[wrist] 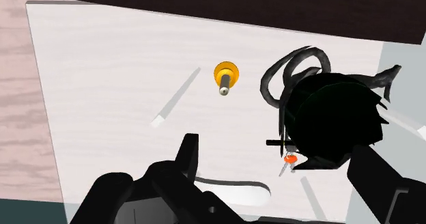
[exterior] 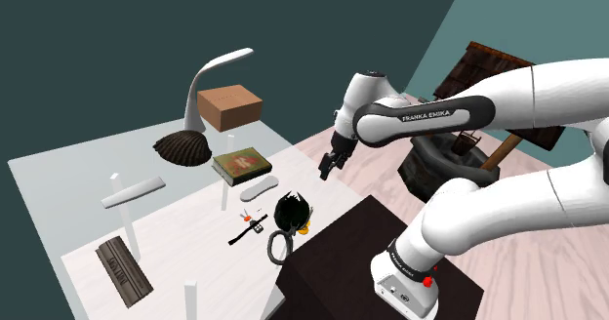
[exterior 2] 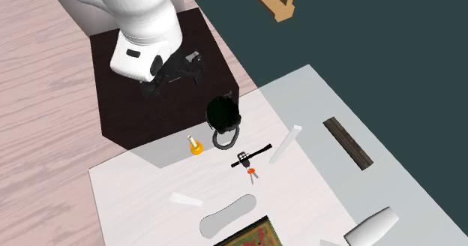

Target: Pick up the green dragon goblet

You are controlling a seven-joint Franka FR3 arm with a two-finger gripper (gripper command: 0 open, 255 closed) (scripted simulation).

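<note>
Black spiky goblet with looped handle (exterior: 291,214) sits lower-centre in the shoulder view, black gripper (exterior: 329,162) up-right of it, wide open, empty; off-centre descent risks a finger clipping spikes, knocking it aside.

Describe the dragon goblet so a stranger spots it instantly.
The white table meets the dark stand under the arm. At that edge stands the goblet: a spiky black lump with a curled loop, bulkier than the small yellow object beside it.
</note>
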